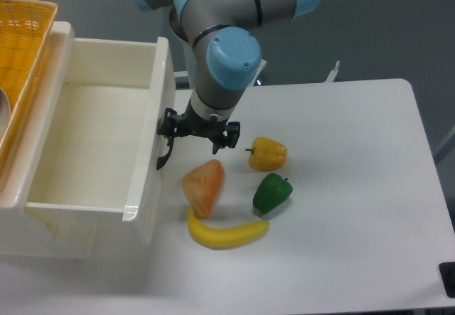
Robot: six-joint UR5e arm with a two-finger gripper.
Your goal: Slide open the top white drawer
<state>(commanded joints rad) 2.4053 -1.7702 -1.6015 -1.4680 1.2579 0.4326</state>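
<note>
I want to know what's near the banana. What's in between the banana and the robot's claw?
In the camera view, the orange wedge-shaped fruit lies between the banana and the gripper, just above the banana.

No words, labels, brand marks or numbers can be read anywhere in this view. The drawer (99, 144) front, the arm's grey and blue casing and the table (355, 187) all show plain surfaces without print.
</note>
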